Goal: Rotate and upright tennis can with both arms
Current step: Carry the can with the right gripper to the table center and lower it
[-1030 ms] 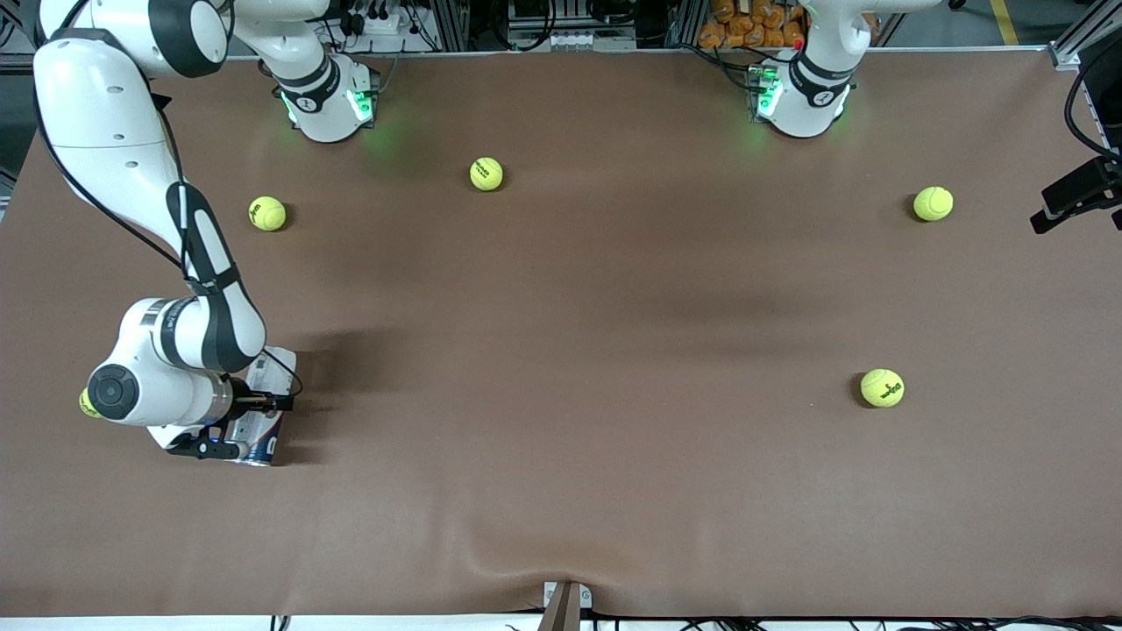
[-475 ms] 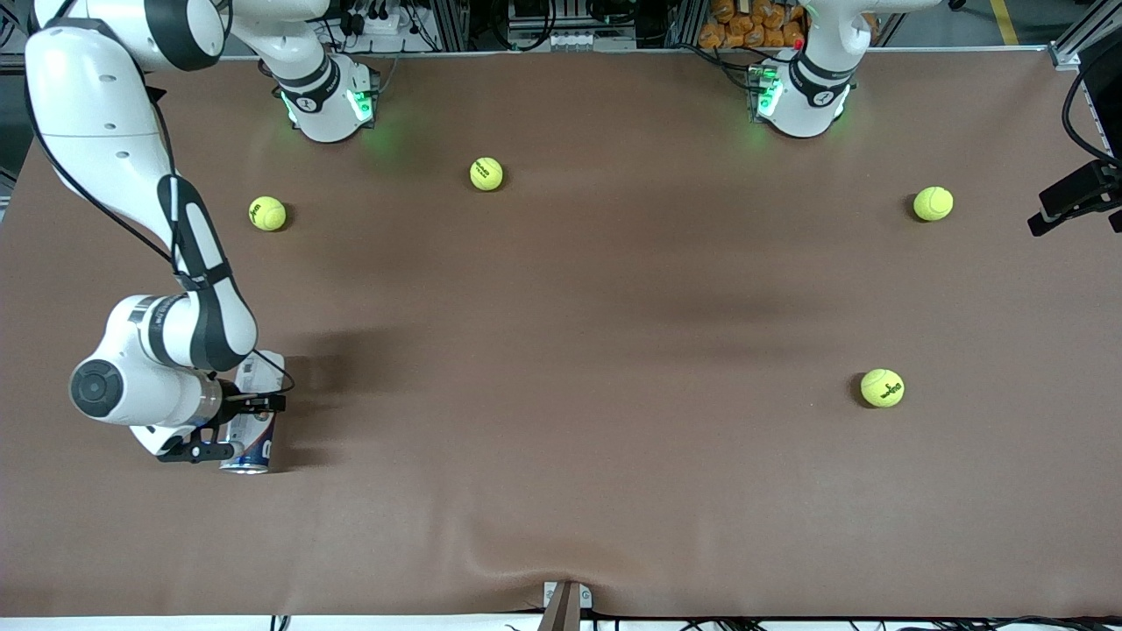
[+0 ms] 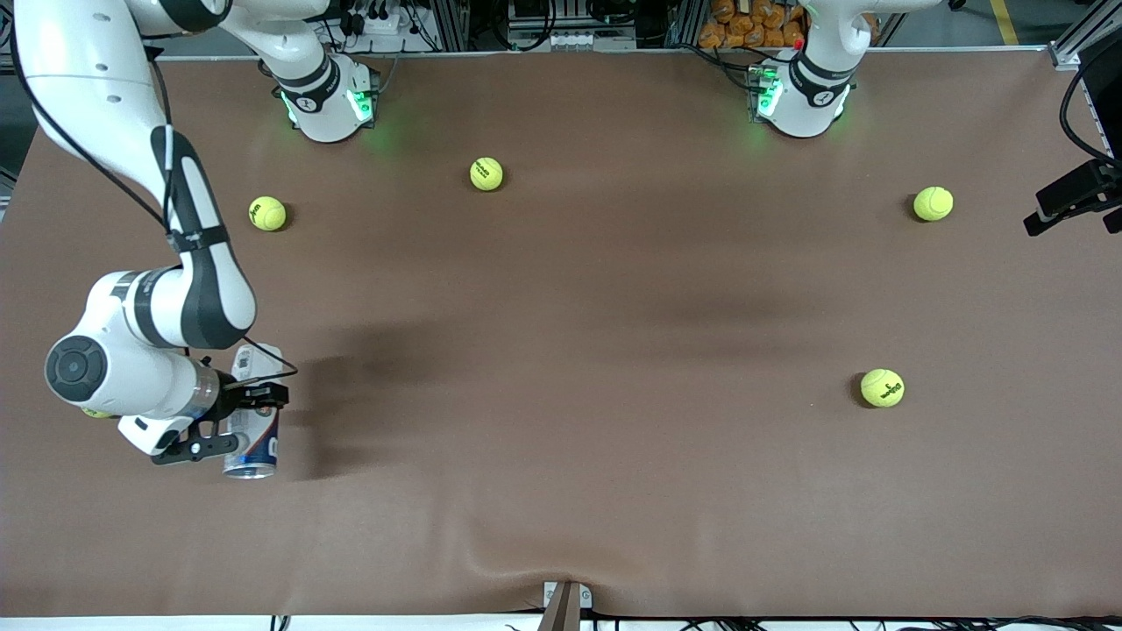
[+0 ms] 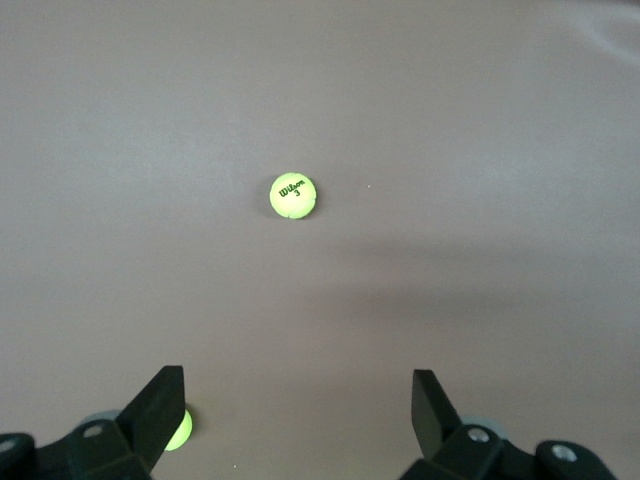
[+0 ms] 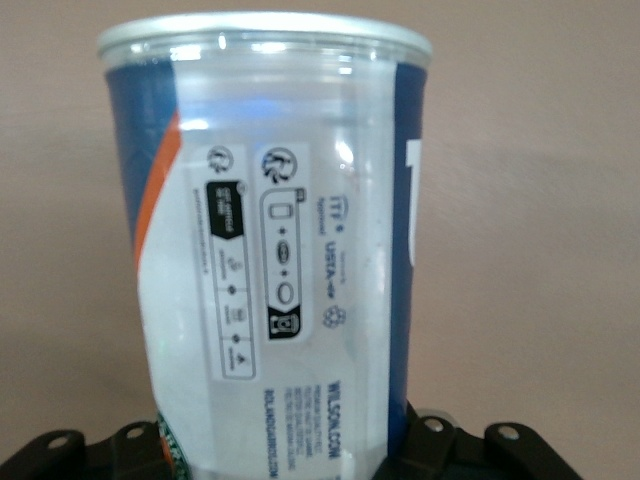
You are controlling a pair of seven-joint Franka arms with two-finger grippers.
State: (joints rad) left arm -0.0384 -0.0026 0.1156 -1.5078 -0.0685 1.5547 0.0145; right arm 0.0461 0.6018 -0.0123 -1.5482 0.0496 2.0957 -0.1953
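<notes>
The tennis can is a clear tube with a white and navy label. It hangs in the air over the right arm's end of the table, silvery rim end toward the front camera. My right gripper is shut across its middle. In the right wrist view the tennis can fills the picture, with the right gripper clamping it from both sides. The can is clear of the table. My left gripper hangs open and empty high over the table at the left arm's end.
Yellow-green tennis balls lie scattered: one and another near the right arm's base, two toward the left arm's end. A further ball peeks from under the right arm. The table's front edge has a bracket.
The right gripper has lifted the can off the table. The left arm has barely drifted.
</notes>
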